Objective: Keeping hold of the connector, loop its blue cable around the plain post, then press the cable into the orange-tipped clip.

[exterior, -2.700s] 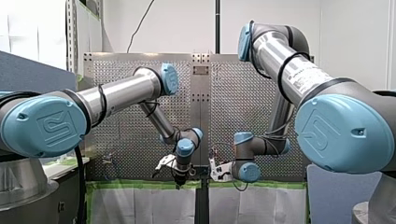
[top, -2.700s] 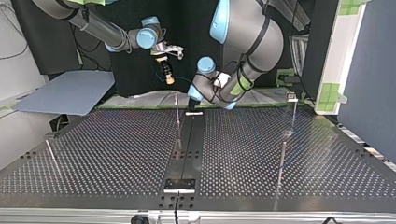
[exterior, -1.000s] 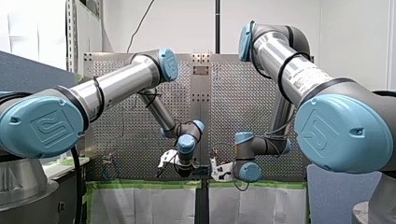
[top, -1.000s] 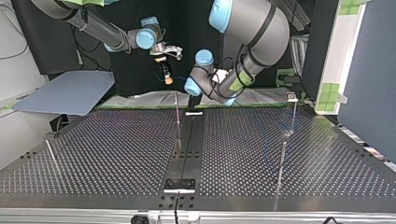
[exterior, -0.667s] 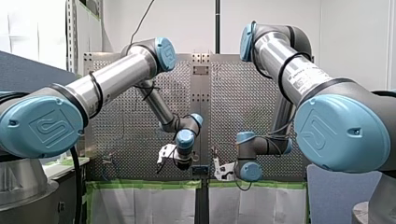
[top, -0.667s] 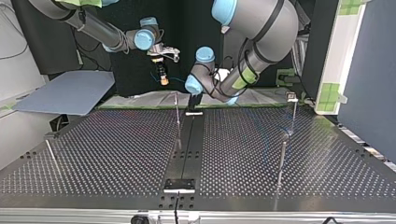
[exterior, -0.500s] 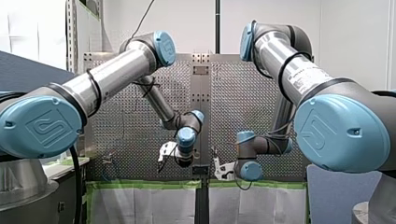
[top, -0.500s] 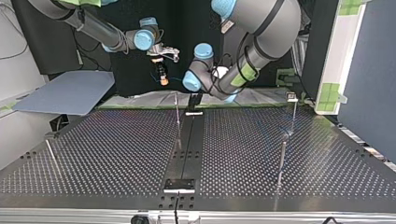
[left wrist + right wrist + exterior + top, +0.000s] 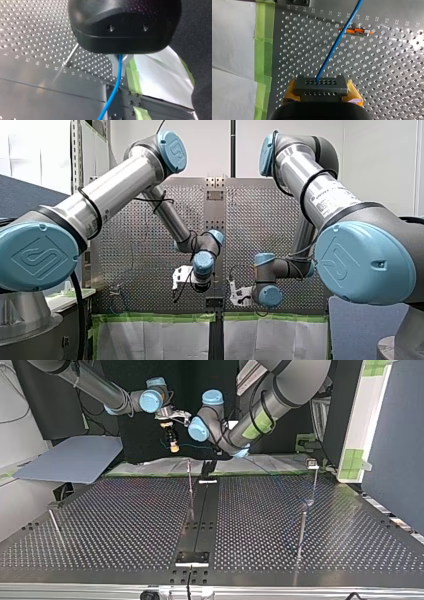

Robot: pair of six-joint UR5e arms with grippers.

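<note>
Connector (image 9: 321, 86) gripped, blue cable (image 9: 332, 52) over clip (image 9: 358, 31) (green tape (image 9: 263, 37) beside)

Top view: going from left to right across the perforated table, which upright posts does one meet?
The leaning post near the left edge → thin post beside the dark centre strip → bare post right of the middle → post with a small block on top.

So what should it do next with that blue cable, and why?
Probably swing the cable toward the post to start the loop. My right gripper is clamped on the connector, but the cable runs straight off it, past the clip, with no loop showing yet.
</note>
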